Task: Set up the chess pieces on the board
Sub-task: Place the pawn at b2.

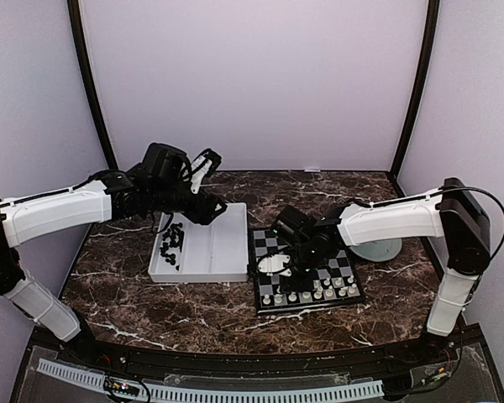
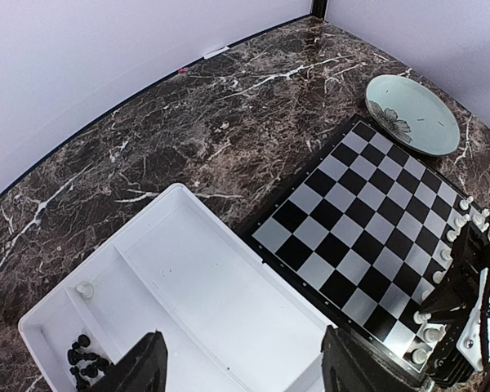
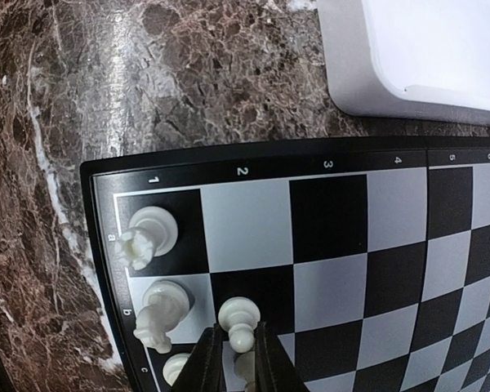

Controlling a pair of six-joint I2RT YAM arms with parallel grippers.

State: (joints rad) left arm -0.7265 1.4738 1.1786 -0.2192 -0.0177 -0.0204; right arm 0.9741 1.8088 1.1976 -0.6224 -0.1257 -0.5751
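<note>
A white pawn (image 3: pixel 242 320) is being stood on a dark square of the board (image 3: pixel 327 220), in the second row in from the edge, and this placing is judged to be the step in hand. The pawn is being flanked closely by the right jaws, which are being held only narrowly apart; whether it is being pinched or merely bracketed cannot be told. In the overhead view the white pieces (image 1: pixel 315 292) are being lined up along the board's 6 o'clock edge. The black pieces (image 1: pixel 172 243) are being stored in the 9 o'clock compartment of the white tray (image 1: pixel 214 252), which is lying at 9 o'clock of the board on the surface (image 1: pixel 193 302). The left jaws are being held wide apart and empty above that tray. Next, a clean release and a straight lift are being called for, so that neighbouring pieces are not toppled.
</note>
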